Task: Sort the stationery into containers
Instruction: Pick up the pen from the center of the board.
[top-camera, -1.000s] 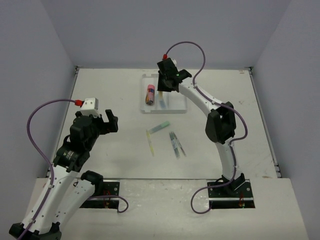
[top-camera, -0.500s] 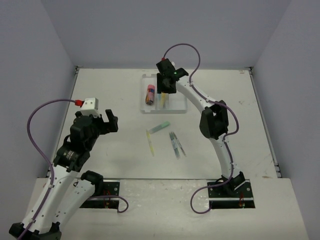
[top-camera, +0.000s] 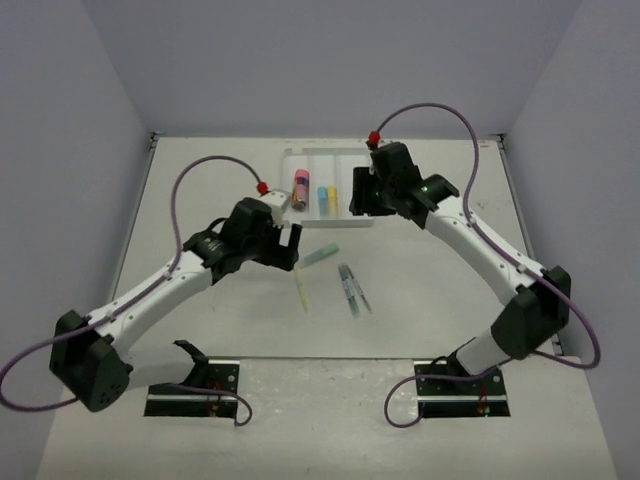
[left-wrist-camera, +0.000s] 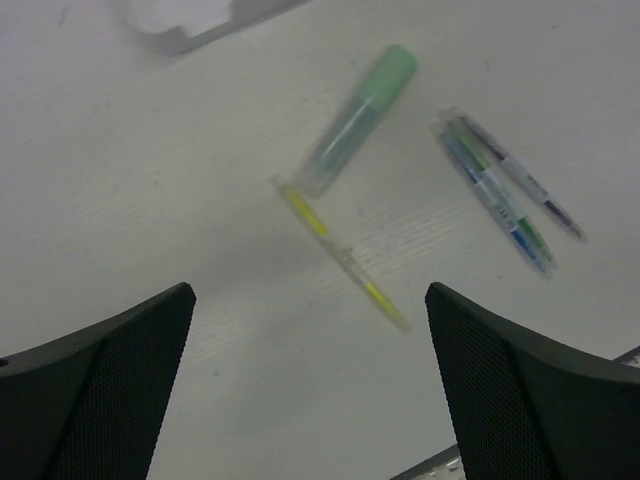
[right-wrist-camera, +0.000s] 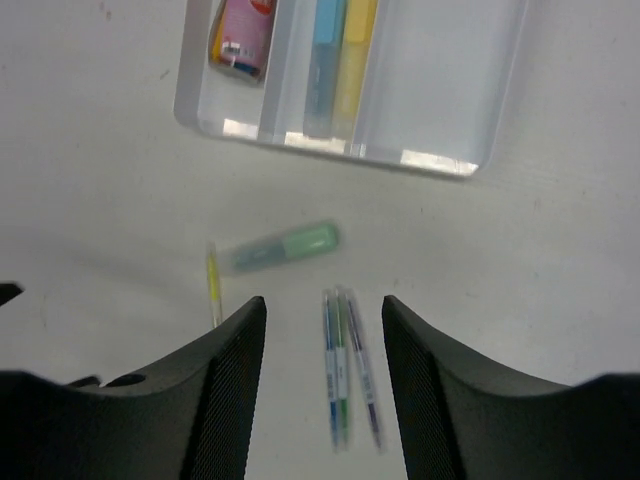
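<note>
Nearest: thin blue, green and dark pens (top-camera: 353, 288) together on table (top-camera: 200, 180); pale yellow pen (top-camera: 301, 290) at their 9 o'clock; mint green marker (top-camera: 320, 255) just beyond. Left gripper (left-wrist-camera: 308, 295) spread wide above pale yellow pen; right gripper (right-wrist-camera: 322, 305) about half open. Tray (right-wrist-camera: 440, 90) at 12 o'clock: pink glue stick (right-wrist-camera: 243, 30) in left compartment, light blue marker (right-wrist-camera: 325, 60) and yellow marker (right-wrist-camera: 355, 55) in middle.

Soft, even light from above makes every view bright; shadows on the white table (top-camera: 440, 290) are faint. Both wrist views are blurred, the mint green marker (left-wrist-camera: 355, 120) smeared. Glare spots glint on the rim of the clear whitish plastic tray (right-wrist-camera: 432, 160).
</note>
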